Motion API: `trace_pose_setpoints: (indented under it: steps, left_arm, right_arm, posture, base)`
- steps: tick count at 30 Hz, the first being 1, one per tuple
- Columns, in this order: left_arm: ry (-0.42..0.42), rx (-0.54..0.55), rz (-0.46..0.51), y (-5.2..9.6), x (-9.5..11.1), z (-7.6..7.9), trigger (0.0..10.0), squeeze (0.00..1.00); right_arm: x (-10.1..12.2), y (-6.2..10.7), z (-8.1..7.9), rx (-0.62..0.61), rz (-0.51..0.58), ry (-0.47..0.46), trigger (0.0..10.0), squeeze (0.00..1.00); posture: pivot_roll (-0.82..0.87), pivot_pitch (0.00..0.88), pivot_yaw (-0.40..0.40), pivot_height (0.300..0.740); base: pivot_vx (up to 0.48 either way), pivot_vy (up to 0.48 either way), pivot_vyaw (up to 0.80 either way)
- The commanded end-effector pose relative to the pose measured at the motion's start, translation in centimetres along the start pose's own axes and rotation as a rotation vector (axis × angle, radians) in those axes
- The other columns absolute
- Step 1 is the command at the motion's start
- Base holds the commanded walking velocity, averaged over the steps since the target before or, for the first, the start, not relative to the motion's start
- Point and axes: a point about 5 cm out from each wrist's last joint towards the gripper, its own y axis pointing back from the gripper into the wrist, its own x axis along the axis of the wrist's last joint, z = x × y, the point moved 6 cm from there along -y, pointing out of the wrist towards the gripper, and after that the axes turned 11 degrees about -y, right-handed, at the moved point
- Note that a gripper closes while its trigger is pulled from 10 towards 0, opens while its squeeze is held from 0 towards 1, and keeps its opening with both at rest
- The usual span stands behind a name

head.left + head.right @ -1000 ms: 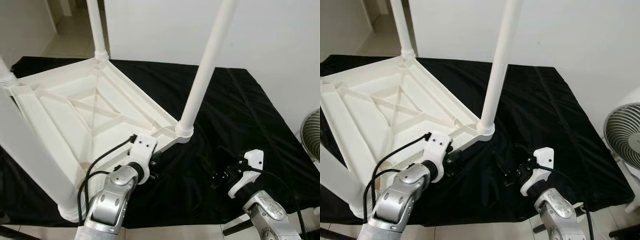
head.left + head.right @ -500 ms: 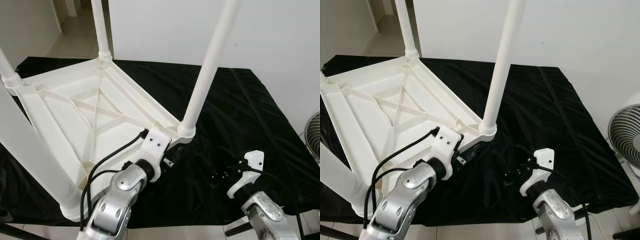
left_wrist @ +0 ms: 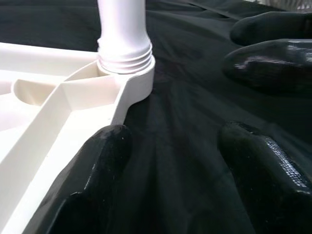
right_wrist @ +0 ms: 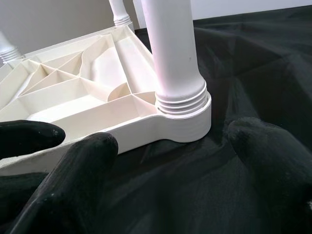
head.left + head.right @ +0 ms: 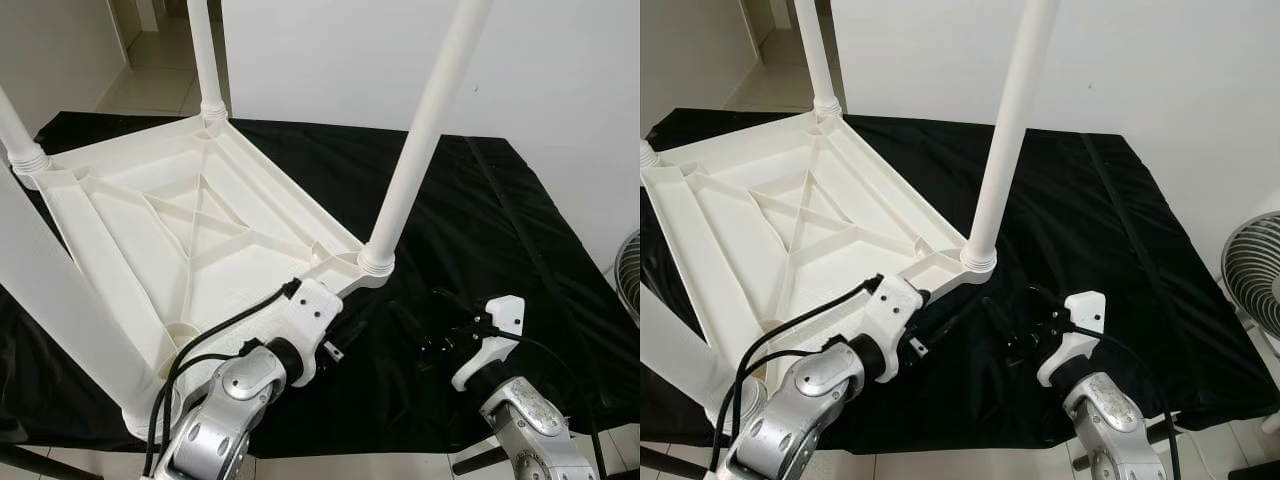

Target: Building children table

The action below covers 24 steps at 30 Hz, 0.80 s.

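Observation:
A white plastic children's table (image 5: 200, 215) lies upside down on a black cloth (image 5: 470, 230), its legs pointing up. The nearest right leg (image 5: 420, 130) stands screwed into its corner socket (image 3: 124, 58). My left gripper (image 5: 345, 335) is open, low over the cloth against the table's front edge, just short of that corner. My right gripper (image 5: 430, 350) is open too, above the cloth to the right of the same corner and facing it. In the right wrist view the leg (image 4: 175, 63) rises beyond the two spread fingers (image 4: 73, 185). Nothing is held.
The other legs stand at the back (image 5: 205, 55), far left (image 5: 18, 135) and near left (image 5: 60, 300) corners. A fan (image 5: 1252, 275) stands on the floor to the right. A white wall is behind, with a doorway at the back left. Bare cloth lies right of the table.
My left gripper has moved forward and to the right along the table's front edge, closer to the corner leg. The right gripper has hardly moved. The camera has shifted slightly.

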Motion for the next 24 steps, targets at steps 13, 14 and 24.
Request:
trace_pose_setpoints:
  steps: [13, 14, 24]
  left_arm:
    - [-0.039, -0.16, -0.106, 0.2, -3.8, 1.6, 10.0, 0.0]
    - [-0.046, -0.148, -0.117, 0.2, -4.1, 1.1, 10.0, 0.0]
    - [-0.096, -0.052, -0.144, -0.2, -4.9, -2.5, 10.0, 0.0]
  right_arm:
    - [0.1, 0.8, 0.5, -0.039, 0.006, 0.019, 10.0, 0.0]
    - [0.1, 0.8, 0.5, -0.041, 0.006, 0.018, 10.0, 0.0]
    - [0.2, 1.0, 0.6, -0.053, 0.011, 0.022, 10.0, 0.0]
  posture:
    - [-0.05, 0.132, -0.023, 0.74]
    - [-0.06, 0.132, -0.021, 0.74]
    - [-0.06, 0.129, -0.016, 0.74]
  base:
    - [0.0, 0.0, 0.0]
    - [0.0, 0.0, 0.0]
    - [0.0, 0.0, 0.0]
